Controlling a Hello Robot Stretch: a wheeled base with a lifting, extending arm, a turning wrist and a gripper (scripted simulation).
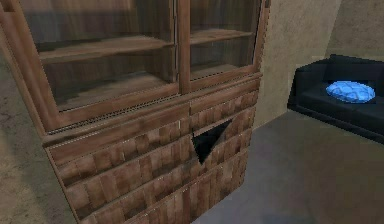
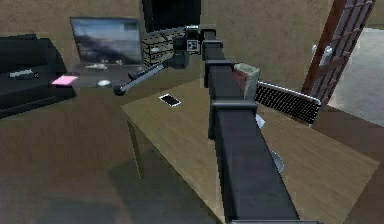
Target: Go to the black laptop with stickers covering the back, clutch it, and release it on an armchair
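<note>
The claw [image 2: 178,52] was seen above the far end of the tabletop [image 2: 180,135]. Whether anything was grasped could not be told, as the claw was backed by clutter. Nearer in on the tabletop's smooth, grained wood, a flat white phone [image 2: 170,99] was laid. At the tabletop's far edge a boxy black-and-white patterned slab [image 2: 155,46], judged the likely stickered laptop, was set. It was judged that so thin and rigid a slab would best be taken squarely across one edge, lifted level and kept clear of the phone. Beyond the tabletop, a glossy lit screen [image 2: 105,40] was propped upright.
</note>
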